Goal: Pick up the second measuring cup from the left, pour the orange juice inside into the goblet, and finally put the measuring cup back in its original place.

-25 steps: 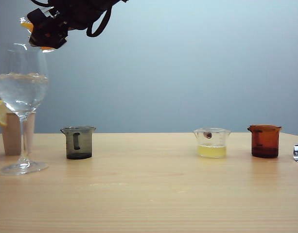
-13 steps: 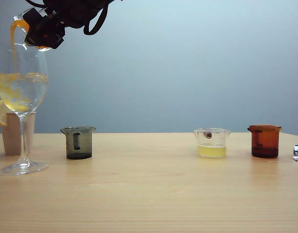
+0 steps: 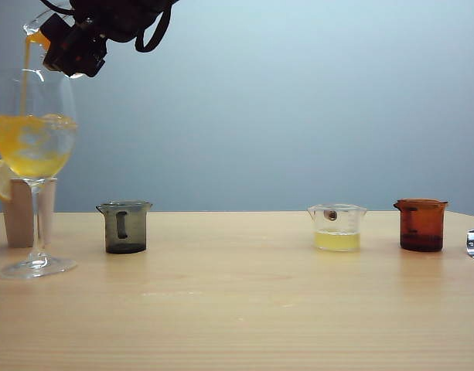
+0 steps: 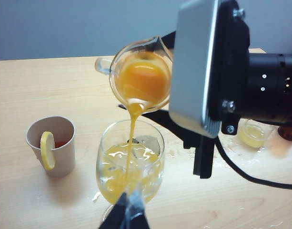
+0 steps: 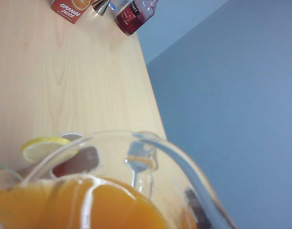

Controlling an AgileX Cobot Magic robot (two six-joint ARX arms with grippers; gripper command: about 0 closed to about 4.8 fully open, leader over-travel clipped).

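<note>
A: Pour's live. Upper left of the ext. view, the right gripper (image 3: 66, 54) has reached across and hangs above the goblet (image 3: 33, 147), clenched on the second measuring cup (image 3: 37, 27).

B: Why so high and tipped?

A: Lip has to sit over the bowl's mouth. Cup's rolled so the spout faces down; a thin stream of orange juice (image 3: 24, 85) drops inside the rim. In the left wrist pic you see it plainly: cup (image 4: 141, 78) tilted, juice (image 4: 131, 129) falling into the glass (image 4: 129, 167), centre of frame.

B: Goblet wasn't empty?

A: Nope, clear liquid in there already; it's turning orange from the top, swirls not mixed yet.

B: How much left in the cup?

A: Decent pool still, per the right wrist cam – orange fills the lower part of the cup (image 5: 112, 191). I'd say mid-pour, not near done.

B: Left gripper?

A: Low in its own view, bottom centre (image 4: 129, 214), just by the goblet's bowl. Tips look close together, it's shut and not touching the glass.

B: And the return spot?

A: Gap on the table (image 3: 237, 309) between the grey cup (image 3: 124, 226) and the yellow-liquid cup (image 3: 337, 228), centre of frame. Bare wood (image 3: 229, 243), so set-down looks unobstructed. Brown cup (image 3: 421, 224) sits far right, paper cup w/ lemon slice (image 4: 50, 145) beside the goblet.

B: Risk?

A: Splash. Drops already on the wood nr the foot.
</note>
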